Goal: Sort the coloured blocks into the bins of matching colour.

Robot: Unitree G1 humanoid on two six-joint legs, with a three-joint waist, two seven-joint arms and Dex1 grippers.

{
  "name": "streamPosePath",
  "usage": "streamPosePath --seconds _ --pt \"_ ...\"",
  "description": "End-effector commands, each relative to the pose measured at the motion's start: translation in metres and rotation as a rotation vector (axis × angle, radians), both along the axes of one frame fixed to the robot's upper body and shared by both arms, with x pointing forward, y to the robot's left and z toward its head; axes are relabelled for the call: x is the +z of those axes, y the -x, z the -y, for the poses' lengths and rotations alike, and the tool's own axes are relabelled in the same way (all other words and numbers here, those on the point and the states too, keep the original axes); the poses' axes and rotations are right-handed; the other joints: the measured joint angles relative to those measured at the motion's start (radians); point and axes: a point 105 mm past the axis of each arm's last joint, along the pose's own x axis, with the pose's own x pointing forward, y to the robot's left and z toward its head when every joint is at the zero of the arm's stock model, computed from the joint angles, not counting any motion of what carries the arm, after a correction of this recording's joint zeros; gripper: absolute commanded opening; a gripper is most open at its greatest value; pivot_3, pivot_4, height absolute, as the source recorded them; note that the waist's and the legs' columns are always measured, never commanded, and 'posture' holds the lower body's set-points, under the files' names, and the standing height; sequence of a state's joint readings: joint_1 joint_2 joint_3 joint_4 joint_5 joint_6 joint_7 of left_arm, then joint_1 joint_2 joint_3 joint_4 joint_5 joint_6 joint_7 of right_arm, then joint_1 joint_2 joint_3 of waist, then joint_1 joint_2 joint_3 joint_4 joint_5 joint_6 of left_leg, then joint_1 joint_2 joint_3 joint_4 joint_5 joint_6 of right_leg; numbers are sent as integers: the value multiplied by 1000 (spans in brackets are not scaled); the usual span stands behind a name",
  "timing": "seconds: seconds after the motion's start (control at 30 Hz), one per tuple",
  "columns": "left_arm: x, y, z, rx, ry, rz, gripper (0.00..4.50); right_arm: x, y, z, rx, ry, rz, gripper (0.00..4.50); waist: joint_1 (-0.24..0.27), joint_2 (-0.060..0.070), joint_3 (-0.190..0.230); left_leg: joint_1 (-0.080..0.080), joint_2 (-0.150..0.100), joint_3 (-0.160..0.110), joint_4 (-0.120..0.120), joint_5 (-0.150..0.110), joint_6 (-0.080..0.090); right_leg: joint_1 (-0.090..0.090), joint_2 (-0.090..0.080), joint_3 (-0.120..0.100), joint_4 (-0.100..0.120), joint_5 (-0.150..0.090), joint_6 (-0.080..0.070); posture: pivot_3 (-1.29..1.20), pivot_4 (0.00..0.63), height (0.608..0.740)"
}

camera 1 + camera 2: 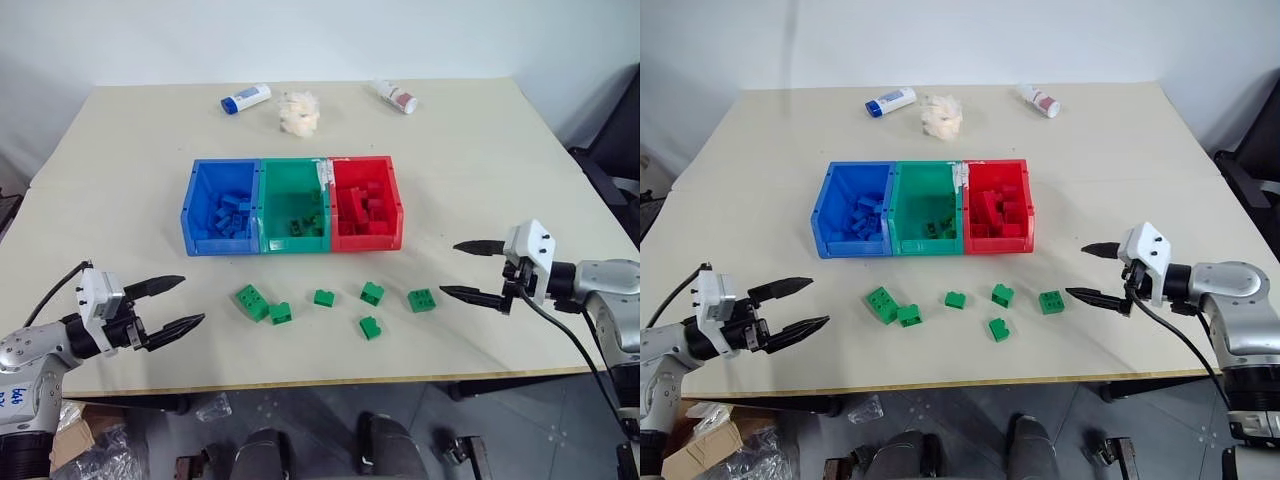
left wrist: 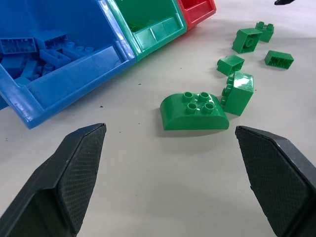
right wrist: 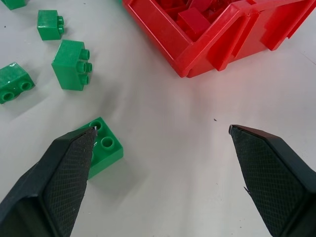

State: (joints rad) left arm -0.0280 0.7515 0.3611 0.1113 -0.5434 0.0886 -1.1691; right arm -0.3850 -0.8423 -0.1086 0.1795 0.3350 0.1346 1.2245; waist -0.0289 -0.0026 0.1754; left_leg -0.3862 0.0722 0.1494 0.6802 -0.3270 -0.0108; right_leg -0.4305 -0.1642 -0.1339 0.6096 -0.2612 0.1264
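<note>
So both hands are parked low near the front edge of the worktop (image 1: 120,150), one on each side, fingers spread wide and holding nothing. The left hand (image 1: 168,304) sits off past the left end of the loose bricks, the right hand (image 1: 475,270) just beside the rightmost green block (image 1: 421,300). My guess is they're staged like that so either one can sweep in sideways.

Six green blocks lie in a loose row between the hands, near the front edge. At the left end the long rounded block (image 2: 194,111) touches the square block (image 2: 239,93) tipped against it, so those two probably get in each other's way. The others sit apart with bare worktop around them, easy picking.

Just behind that row are the bins: blue bin (image 1: 190,210), green bin (image 1: 264,215), red bin (image 1: 396,210), joined side by side. The green one already holds a few bricks, with room left.

Far back: two small bottles and a crumpled white wad, well clear.
</note>
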Motion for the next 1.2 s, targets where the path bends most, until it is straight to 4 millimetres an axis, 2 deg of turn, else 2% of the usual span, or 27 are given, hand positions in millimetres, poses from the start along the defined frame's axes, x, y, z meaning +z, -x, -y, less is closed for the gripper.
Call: streamPosePath --seconds 0.03,0.17,0.33,0.5,0.63,0.8,0.97,1.07,1.2 --pt "6 2 5 -29 -17 29 4462 13 -1 -6 20 -21 54 4500 0 0 0 0 0 0 0 0 0 0 0 0 0 0 0 0 150 740" --pt "10 -6 4 21 54 -14 4462 13 -1 -9 12 -37 55 4500 0 0 0 0 0 0 0 0 0 0 0 0 0 0 0 0 150 740" --pt "6 -8 8 7 -1 13 4462 9 0 -5 -21 -48 34 4500 1 0 0 0 0 0 0 0 0 0 0 0 0 0 0 0 150 740" --pt "5 -4 11 -86 55 -22 4462 2 14 23 -103 -4 -19 4500 5 0 0 0 0 0 1 0 0 0 0 0 0 0 0 0 150 740" --pt "1 -4 12 -162 85 -12 4462 0 35 53 -184 66 -69 4500 4 0 0 0 0 0 1 0 0 1 0 0 0 0 0 0 150 740" --pt "0 -8 14 -202 116 -3 4462 4 42 59 -219 88 -89 4500 -3 -2 0 1 0 0 1 0 0 1 0 0 0 0 0 0 150 740" --pt "3 -8 18 -242 149 26 4462 4 36 39 -186 72 -88 4500 -1 -2 0 1 0 0 1 0 0 1 0 0 1 0 0 0 150 740" --pt "5 0 21 -308 185 54 4462 -3 26 -3 -91 26 -114 4500 -2 -3 0 1 0 0 2 0 0 1 0 0 1 0 0 0 150 740" --pt "-3 13 23 -377 166 62 4462 -16 16 -29 -39 9 -154 4500 0 -2 0 0 0 0 2 0 0 0 0 0 2 0 0 0 150 740"
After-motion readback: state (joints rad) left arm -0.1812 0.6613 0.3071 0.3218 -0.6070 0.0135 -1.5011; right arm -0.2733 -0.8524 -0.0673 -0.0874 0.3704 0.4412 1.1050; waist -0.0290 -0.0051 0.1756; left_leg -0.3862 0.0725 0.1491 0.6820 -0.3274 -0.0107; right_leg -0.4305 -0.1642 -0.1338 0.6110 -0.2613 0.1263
